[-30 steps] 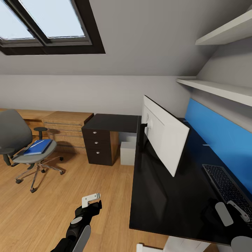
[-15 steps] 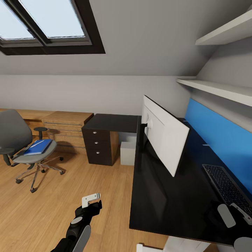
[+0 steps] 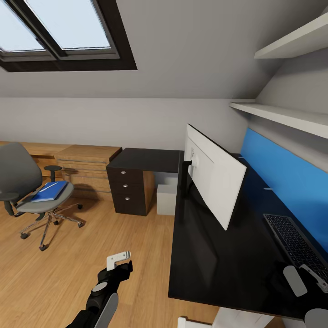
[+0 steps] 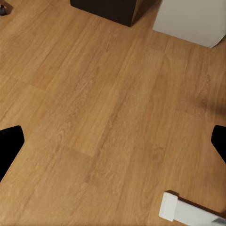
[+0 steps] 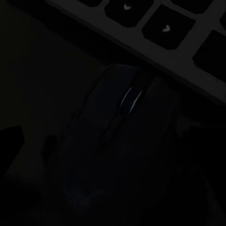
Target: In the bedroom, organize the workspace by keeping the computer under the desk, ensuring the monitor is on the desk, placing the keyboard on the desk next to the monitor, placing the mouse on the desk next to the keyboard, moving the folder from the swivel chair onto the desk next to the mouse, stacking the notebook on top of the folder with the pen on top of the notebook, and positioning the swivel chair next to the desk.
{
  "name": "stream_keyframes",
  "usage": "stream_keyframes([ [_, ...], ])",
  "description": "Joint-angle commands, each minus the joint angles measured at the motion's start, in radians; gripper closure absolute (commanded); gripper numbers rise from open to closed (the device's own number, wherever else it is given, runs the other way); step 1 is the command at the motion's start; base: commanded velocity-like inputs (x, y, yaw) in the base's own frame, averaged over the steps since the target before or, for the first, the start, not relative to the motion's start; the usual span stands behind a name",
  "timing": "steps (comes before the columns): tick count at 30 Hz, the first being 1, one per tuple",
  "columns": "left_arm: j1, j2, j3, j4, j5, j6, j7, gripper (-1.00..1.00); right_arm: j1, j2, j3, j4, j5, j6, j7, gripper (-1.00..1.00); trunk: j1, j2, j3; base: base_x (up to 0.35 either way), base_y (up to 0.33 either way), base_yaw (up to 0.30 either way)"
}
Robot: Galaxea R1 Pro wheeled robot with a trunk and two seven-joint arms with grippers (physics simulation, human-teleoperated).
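A dark-framed skylight [image 3: 59, 34] sits in the sloped ceiling. Low light wooden shelving [image 3: 86, 166] lines the far wall, white wall shelves [image 3: 282, 116] hang above a blue wall panel [image 3: 287, 175], over wood-plank floor [image 3: 82, 255].

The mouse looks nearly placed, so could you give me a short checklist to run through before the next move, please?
1. Mouse on the desk beside the keyboard: ok, the right wrist view shows it against the keyboard's edge.
2. Right gripper released: cannot tell, too dark.
3. Monitor on the desk: ok.
4. Computer under the desk: ok.
5. Folder moved to the desk: not ok, it lies on the swivel chair.
6. Left gripper free: ok, open over bare floor.
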Motion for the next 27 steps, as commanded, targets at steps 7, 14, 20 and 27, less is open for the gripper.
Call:
stream_keyframes([
  [7,-0.001,0.0,-0.002,-0.002,0.009,0.002,0.008,-1.0,0.0,0.0,0.0,0.017,-0.014,0.006,-0.005,1.0,0.0,-0.001,-0.001,0.0,0.0,0.0],
  [14,-0.001,0.0,-0.002,-0.002,0.009,0.002,0.008,-1.0,0.0,0.0,0.0,0.017,-0.014,0.006,-0.005,1.0,0.0,-0.001,-0.001,0.0,0.0,0.0],
  [20,-0.001,0.0,-0.002,-0.002,0.009,0.002,0.008,-1.0,0.0,0.001,0.0,0.017,-0.014,0.006,-0.005,1.0,0.0,-0.001,-0.001,0.0,0.0,0.0],
  [27,-0.001,0.0,-0.002,-0.002,0.007,0.002,0.009,-1.0,0.0,0.001,0.001,0.017,-0.014,0.005,-0.005,1.0,0.0,-0.001,-0.001,-0.013,0.011,0.0],
])
